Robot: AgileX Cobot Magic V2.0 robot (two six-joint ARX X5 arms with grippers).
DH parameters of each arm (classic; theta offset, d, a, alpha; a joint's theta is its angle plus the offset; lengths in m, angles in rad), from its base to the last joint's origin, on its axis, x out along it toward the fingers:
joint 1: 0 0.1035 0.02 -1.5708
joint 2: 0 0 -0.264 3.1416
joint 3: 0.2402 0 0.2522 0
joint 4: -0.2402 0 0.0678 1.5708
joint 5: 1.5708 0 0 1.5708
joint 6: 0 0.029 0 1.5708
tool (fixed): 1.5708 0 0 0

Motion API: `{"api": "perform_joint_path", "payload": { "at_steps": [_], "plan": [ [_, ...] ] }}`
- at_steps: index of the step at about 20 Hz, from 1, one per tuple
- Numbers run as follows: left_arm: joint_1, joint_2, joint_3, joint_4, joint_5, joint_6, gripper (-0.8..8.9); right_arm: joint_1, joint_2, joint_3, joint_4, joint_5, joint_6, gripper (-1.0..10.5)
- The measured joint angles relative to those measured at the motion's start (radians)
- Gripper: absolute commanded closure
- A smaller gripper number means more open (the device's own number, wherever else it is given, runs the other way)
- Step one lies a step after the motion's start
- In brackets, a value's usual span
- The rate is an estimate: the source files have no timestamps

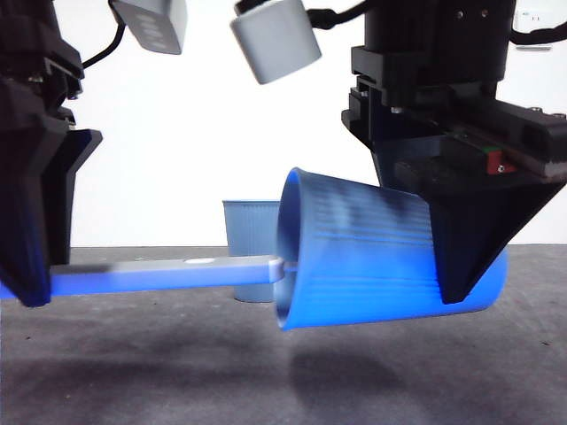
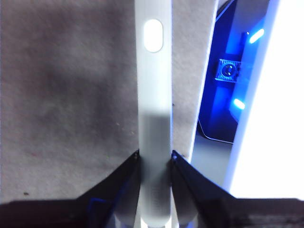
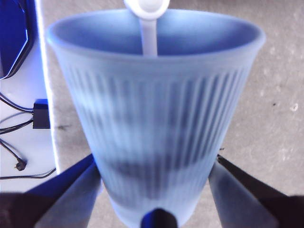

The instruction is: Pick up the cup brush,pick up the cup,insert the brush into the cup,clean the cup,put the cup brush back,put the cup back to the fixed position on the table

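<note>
My right gripper [image 1: 461, 266] is shut on the blue ribbed cup [image 1: 372, 252] and holds it on its side above the table [image 1: 133, 372], mouth toward the left; the cup fills the right wrist view [image 3: 156, 123]. My left gripper [image 1: 35, 274] is shut on the cup brush [image 1: 168, 273] and holds its grey handle level, also seen in the left wrist view [image 2: 154, 118]. The thin white neck [image 3: 148, 35] passes over the cup's rim into the mouth. The sponge head is hidden inside the cup.
A second identical blue cup [image 1: 251, 232] stands upright on the table behind the held cup. Two grey wrist camera housings [image 1: 275, 40] hang at the top. The white wall is behind.
</note>
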Motion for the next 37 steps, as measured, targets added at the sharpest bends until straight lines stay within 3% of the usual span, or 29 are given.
{"api": "perform_joint_path", "payload": {
  "at_steps": [6, 17, 23, 33, 37],
  "plan": [
    [0.02, -0.035, 0.0, -0.093, -0.032, -0.019, 8.22, 0.011, 0.0, 0.001, 0.017, -0.003, 0.023, 9.6],
    [0.143, -0.297, 0.0, -0.301, -0.031, -0.013, 8.22, 0.011, 0.0, 0.006, 0.031, 0.011, 0.041, 9.6],
    [0.145, -0.276, 0.0, -0.228, 0.029, -0.011, 8.22, 0.009, 0.0, 0.006, 0.05, 0.012, 0.042, 9.6],
    [0.143, -0.037, -0.001, -0.015, 0.106, 0.013, 8.22, 0.001, 0.0, 0.006, 0.053, 0.019, 0.041, 9.6],
    [0.125, 0.002, -0.001, -0.019, 0.105, 0.004, 8.22, -0.001, 0.0, 0.006, 0.05, 0.018, 0.041, 9.6]
  ]
}}
